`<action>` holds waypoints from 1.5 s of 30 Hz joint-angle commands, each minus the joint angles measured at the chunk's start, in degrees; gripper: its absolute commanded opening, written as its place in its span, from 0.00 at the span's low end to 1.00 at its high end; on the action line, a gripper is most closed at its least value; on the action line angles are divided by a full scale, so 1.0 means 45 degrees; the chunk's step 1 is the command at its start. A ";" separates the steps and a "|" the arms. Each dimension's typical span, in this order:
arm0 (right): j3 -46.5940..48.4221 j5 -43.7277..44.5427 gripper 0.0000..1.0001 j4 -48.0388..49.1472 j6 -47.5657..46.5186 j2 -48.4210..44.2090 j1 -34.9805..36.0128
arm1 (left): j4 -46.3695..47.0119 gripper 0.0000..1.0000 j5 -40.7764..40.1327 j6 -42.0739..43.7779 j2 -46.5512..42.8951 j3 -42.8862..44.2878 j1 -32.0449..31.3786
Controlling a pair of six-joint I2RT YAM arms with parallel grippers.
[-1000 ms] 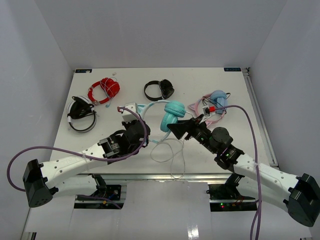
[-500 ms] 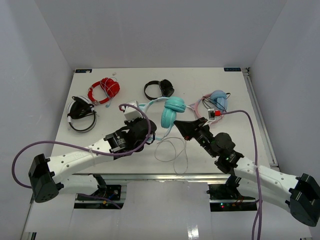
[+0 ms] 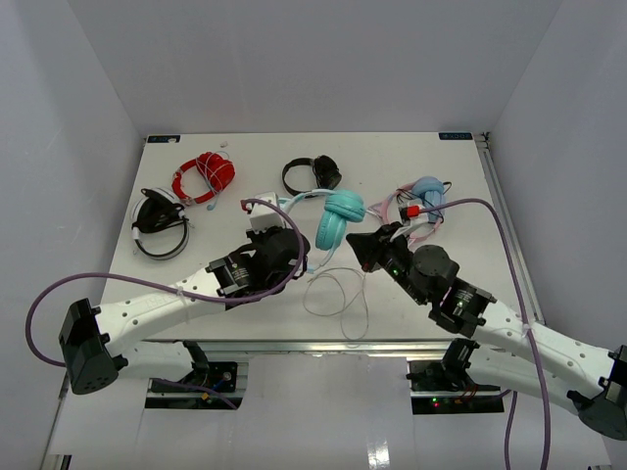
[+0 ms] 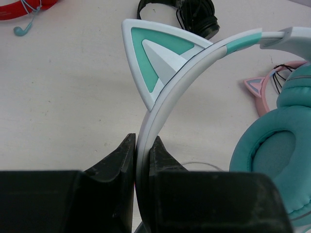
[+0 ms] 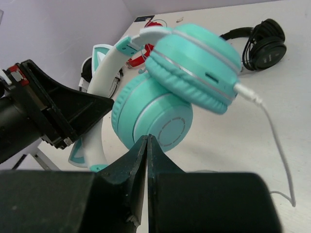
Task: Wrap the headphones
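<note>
The teal headphones [image 3: 339,217] hang well above the table's middle, cups stacked, headband toward the left. My left gripper [image 3: 292,242] is shut on the white-and-teal headband [image 4: 194,58] just below a cat ear [image 4: 155,53]; the left wrist view shows both jaws [image 4: 144,145] pressed on the band. My right gripper [image 3: 355,239] sits just right of the lower cup [image 5: 155,116]. Its jaws [image 5: 147,141] are shut with nothing showing between them. The thin white cable [image 5: 277,141] leaves the upper cup and lies in loose loops [image 3: 333,294] on the table.
Red headphones [image 3: 204,174] and a black-and-white pair [image 3: 159,223] lie at the far left. A black pair [image 3: 312,175] lies behind the middle. Pink-banded light-blue cat-ear headphones [image 3: 423,201] lie right of the teal ones. A rail [image 3: 509,235] runs along the right table edge.
My right gripper has shut and shifted slightly right and farther, beside the cups. The left arm carried the headphones a little right and away; the cable loops shifted with them.
</note>
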 commanded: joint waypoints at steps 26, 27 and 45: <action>0.5107 -0.2417 0.08 -0.6024 -0.3390 0.5941 0.0078 | -0.0117 0.00 0.0809 0.1441 -0.1228 -0.0006 -0.0041; 0.5020 -0.2434 0.08 -0.6108 -0.3366 0.5905 0.0075 | -0.0530 0.00 0.0527 0.1180 -0.1104 0.0241 -0.0024; 0.3578 -0.2677 0.08 -0.4941 -0.2650 0.4764 0.0261 | -0.1017 0.00 -0.0742 -0.1997 -0.0902 0.0294 0.0220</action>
